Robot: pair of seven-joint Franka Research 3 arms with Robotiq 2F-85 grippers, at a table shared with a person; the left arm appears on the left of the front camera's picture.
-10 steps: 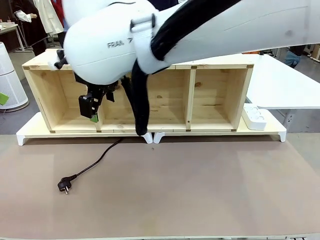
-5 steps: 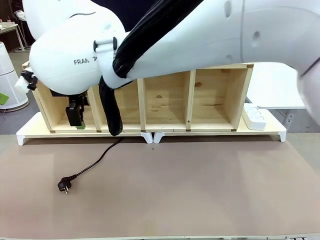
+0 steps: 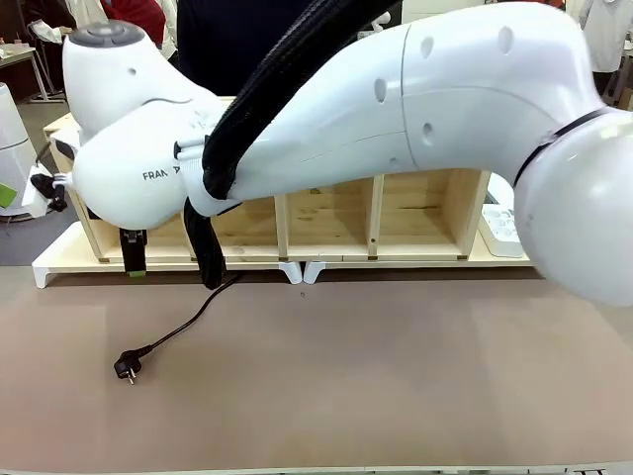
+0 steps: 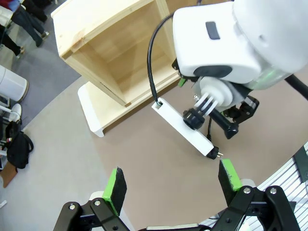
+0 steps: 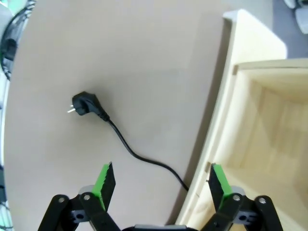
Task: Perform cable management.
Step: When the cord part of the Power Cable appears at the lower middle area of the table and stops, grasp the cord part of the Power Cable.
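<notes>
Green pads of the right gripper spread as wide as possible, gripping nothing, aimed down at the table close by the left end of the wooden shelf. Ahead of those pads, the cable: thin, glossy black, lying flat in a loose curve from the foot of the shelf out toward the table's left edge, ending in a small round plug on bare brown surface, touching nothing else. Left gripper likewise wide open and empty, high above the table's left side, looking down on the other arm's wrist and the shelf's left corner. White power strip at the shelf's right end, well apart from the cable.

Probably light and limp, bound to sag and trail rather than keep any shape. Smooth jacket, likely slippery under a loose pinch. Plug the one stiff, chunky part. Best hold, by judgement: just behind the plug, or across the plug body itself, pins left clear. Mid-run grasp apt to drag both ends along. Flat on the table, so calling for fingertips right down at the surface. Far end hidden at the shelf's foot, fastened or loose impossible to tell; pull gently.
</notes>
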